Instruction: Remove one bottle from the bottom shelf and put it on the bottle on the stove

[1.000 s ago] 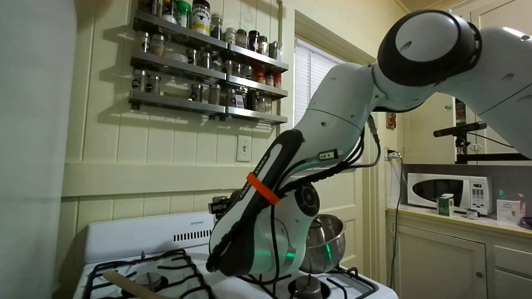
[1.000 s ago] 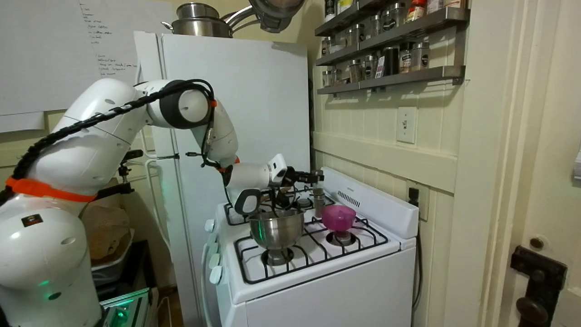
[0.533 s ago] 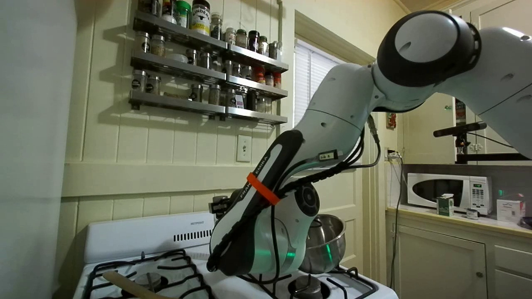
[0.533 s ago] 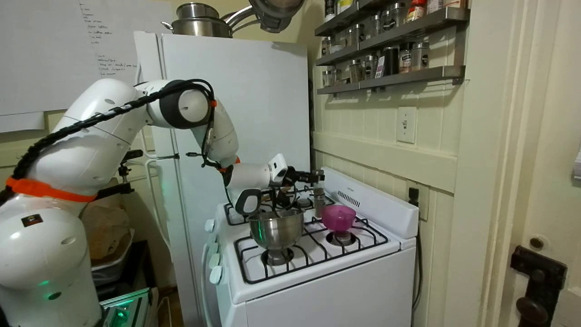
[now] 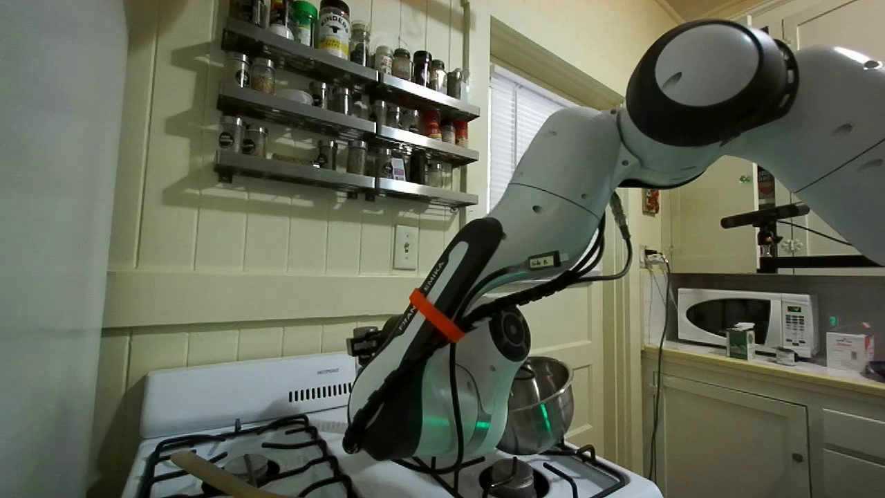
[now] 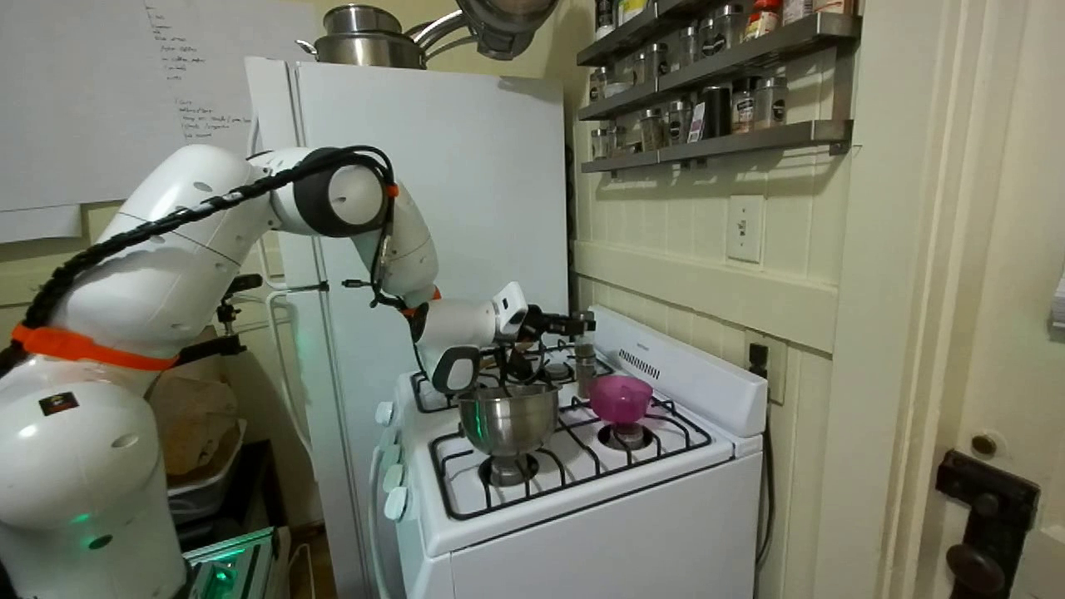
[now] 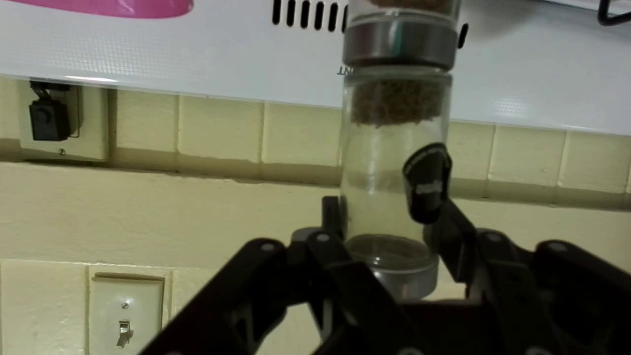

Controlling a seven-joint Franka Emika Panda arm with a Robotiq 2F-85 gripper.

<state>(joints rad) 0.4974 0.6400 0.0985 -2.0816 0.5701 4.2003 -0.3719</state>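
Bottle [image 7: 392, 172] stacked upright above a lower bottle [image 7: 401, 37] on the stove [image 6: 616, 524], with the hand [image 7: 388, 214] narrowed about its upper part; the fingers [image 7: 332, 214] meet the glass on both sides and appear to hold it. The wrist view stands upside down, so the top of the stack lies toward its bottom edge. No gap shows between the bottle's base and the cap [image 7: 400, 47] of the lower bottle, and the two axes run nearly in line; how much weight the cap bears cannot be told. In an exterior view the arm [image 5: 553, 176] hides both bottles. The step under way is judged to be the final seating and release. Done well, it calls for confirming that the base sits flat and centred on the cap, easing down only until contact is firm, then parting the fingers slowly and evenly, since one that drags could tip the stack. The hand should then withdraw straight back along the line of its fingers before rising, well clear of the pink bowl [image 6: 621, 401] near the lower bottle. The bottle itself is a straight-sided cylinder of clear glass, with a silver-coloured lid [image 7: 405, 283] uppermost, a dark label [image 7: 428, 182] whose lettering is too blurred to read, and a shallow layer of coarse brown contents [image 7: 397, 101] filling only its lowest part.
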